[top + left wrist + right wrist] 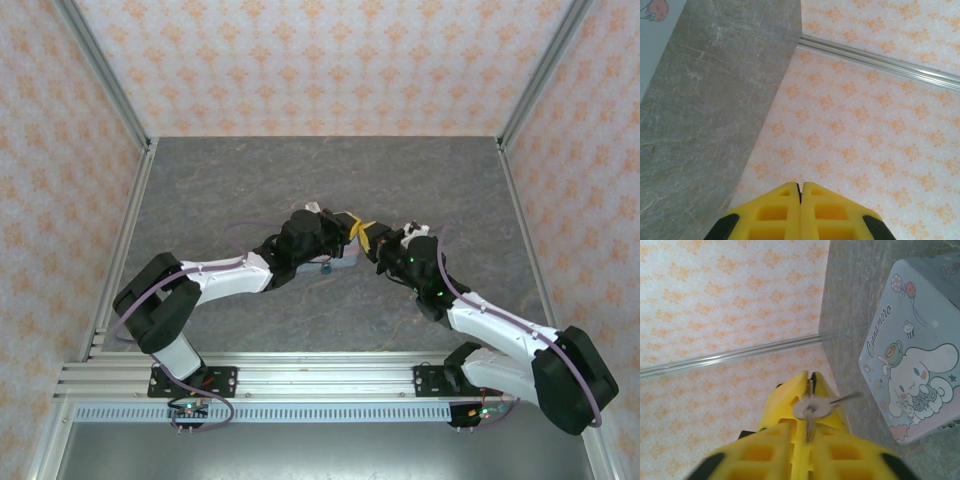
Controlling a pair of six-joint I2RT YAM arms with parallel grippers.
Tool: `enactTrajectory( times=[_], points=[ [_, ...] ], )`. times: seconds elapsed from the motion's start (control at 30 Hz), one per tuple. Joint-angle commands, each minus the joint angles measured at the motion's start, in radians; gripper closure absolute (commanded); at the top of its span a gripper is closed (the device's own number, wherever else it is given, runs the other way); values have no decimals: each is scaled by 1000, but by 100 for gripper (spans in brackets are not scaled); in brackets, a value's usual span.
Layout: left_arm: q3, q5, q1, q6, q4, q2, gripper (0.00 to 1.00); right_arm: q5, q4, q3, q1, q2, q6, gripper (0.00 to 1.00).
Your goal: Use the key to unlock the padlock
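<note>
My right gripper (pixel 811 376) is opening, letting go of the key (pixel 809 426). Its blade stands in the narrow slit between the yellow fingers, and the round key ring (pixel 812 406) lies on top with a second thin key sticking out to the right. In the top view the right gripper (pixel 377 240) meets my left gripper (pixel 357 229) above the table's middle. The left gripper (pixel 800 186) is shut, with the key between its fingers. The padlock (pixel 326 267) is a tiny blue-green spot at the near edge of the tin box (pixel 338 260), under the left wrist.
The pastel tin box (pixel 912 365) with a cartoon print lies on the grey marbled table (pixel 250 190), right of the key in the right wrist view. Patterned walls with aluminium rails (pixel 880 60) close in the back and both sides.
</note>
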Motion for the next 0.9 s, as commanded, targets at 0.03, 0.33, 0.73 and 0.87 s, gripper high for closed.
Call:
enactTrajectory(
  times=[0.03, 0.33, 0.73, 0.87],
  points=[
    [2, -21, 3, 99, -73, -40, 100, 8, -84, 5, -39, -112, -48, 54],
    [37, 29, 47, 456, -235, -118, 100, -89, -226, -8, -146, -217, -177, 51],
    [59, -8, 63, 792, -222, -185, 100, -145, 83, -19, -140, -45, 16, 45],
    [23, -72, 62, 764, -124, -182, 100, -48, 96, 4, -50, -44, 79, 34]
  ],
)
